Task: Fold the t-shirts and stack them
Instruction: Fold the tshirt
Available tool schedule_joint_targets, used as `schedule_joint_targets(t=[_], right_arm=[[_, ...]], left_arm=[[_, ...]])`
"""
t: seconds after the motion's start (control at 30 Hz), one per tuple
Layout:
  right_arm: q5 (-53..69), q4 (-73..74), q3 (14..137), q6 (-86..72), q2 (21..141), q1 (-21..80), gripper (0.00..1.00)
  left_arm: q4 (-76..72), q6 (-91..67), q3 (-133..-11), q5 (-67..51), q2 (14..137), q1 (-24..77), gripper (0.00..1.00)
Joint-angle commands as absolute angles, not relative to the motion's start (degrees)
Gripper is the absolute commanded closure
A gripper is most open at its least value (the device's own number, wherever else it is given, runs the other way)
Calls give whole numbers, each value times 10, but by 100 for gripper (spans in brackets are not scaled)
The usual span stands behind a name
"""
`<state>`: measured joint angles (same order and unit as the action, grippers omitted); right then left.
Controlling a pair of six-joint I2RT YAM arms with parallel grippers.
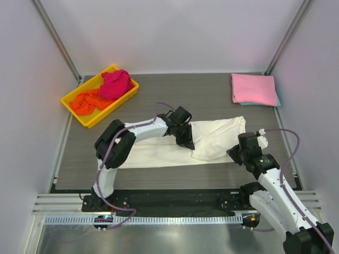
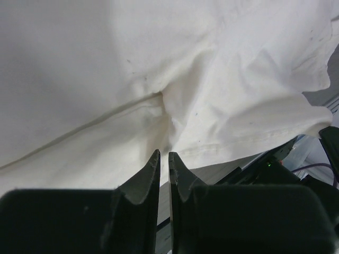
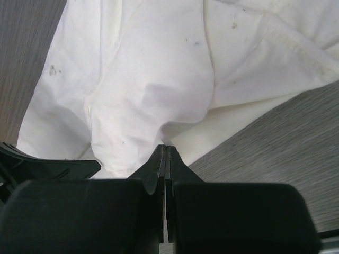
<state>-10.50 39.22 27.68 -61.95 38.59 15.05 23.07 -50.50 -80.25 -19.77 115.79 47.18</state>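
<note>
A cream-white t-shirt (image 1: pixel 153 153) lies spread across the middle of the table, its right part folded over in loose wrinkles. My left gripper (image 1: pixel 186 142) hovers over the shirt's middle. In the left wrist view the left gripper (image 2: pixel 164 153) shows a narrow gap between its fingers, with nothing in it, and the white t-shirt (image 2: pixel 159 63) lies just past the tips. My right gripper (image 1: pixel 233 152) sits at the shirt's right edge. Seen from the right wrist, the right gripper (image 3: pixel 166 148) is shut, its tips against a bulge of the white t-shirt (image 3: pixel 153 69).
A folded pink t-shirt (image 1: pixel 253 88) lies at the back right on a teal one (image 1: pixel 277 102). A yellow tray (image 1: pixel 77 114) at the back left holds a magenta t-shirt (image 1: pixel 115 84) and an orange t-shirt (image 1: pixel 87 101). Bare grey table (image 3: pixel 275 153) lies right of the right gripper.
</note>
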Motion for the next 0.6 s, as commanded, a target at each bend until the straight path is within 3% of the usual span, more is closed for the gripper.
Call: schedule_joint_targets(t=[0.0, 0.27, 0.57], right_arm=[[-148, 337, 318, -596, 421, 153, 99], [-152, 311, 344, -581, 485, 153, 99], [-157, 269, 354, -577, 536, 149, 99]], left_arm=[[229, -519, -829, -213, 1163, 458, 89], [231, -400, -808, -188, 1104, 458, 68], [192, -393, -768, -218, 1104, 483, 66]])
